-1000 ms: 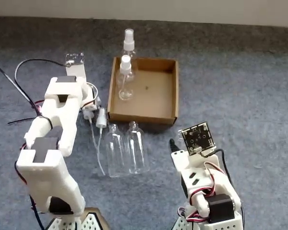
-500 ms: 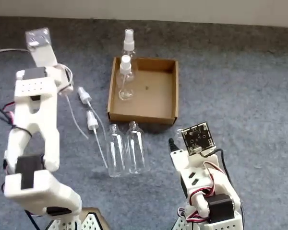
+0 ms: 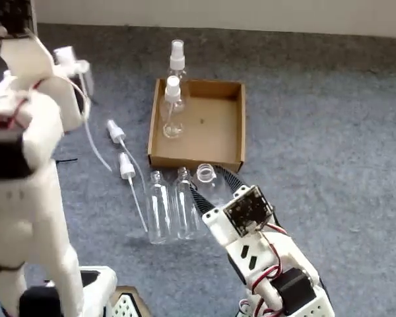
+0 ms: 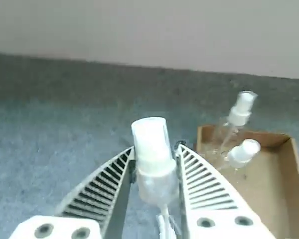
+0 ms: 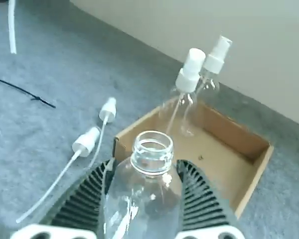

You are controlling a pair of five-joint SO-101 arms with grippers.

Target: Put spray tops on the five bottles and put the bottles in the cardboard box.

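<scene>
My left gripper (image 4: 155, 149) is raised high at the table's left and shut on a white spray top (image 4: 152, 149), whose tube hangs down (image 3: 92, 142). My right gripper (image 5: 148, 169) is shut on a clear open bottle (image 5: 149, 191), held upright just in front of the cardboard box (image 3: 218, 158). Two clear bottles (image 3: 157, 211) (image 3: 186, 208) lie side by side on the carpet. Beside them lie two loose spray tops (image 3: 115, 132) (image 3: 127, 165). One capped bottle (image 3: 172, 109) stands in the box, and another (image 3: 177, 61) stands behind it.
Grey carpet covers the table. A pale wall runs along the far edge. A black cable (image 5: 27, 92) lies on the carpet to the left. The right half of the box (image 3: 218, 119) holds nothing.
My left arm has risen from the carpet to the far left, lifting a spray top with its tube. My right arm has swung forward toward the box, bringing its bottle into sight.
</scene>
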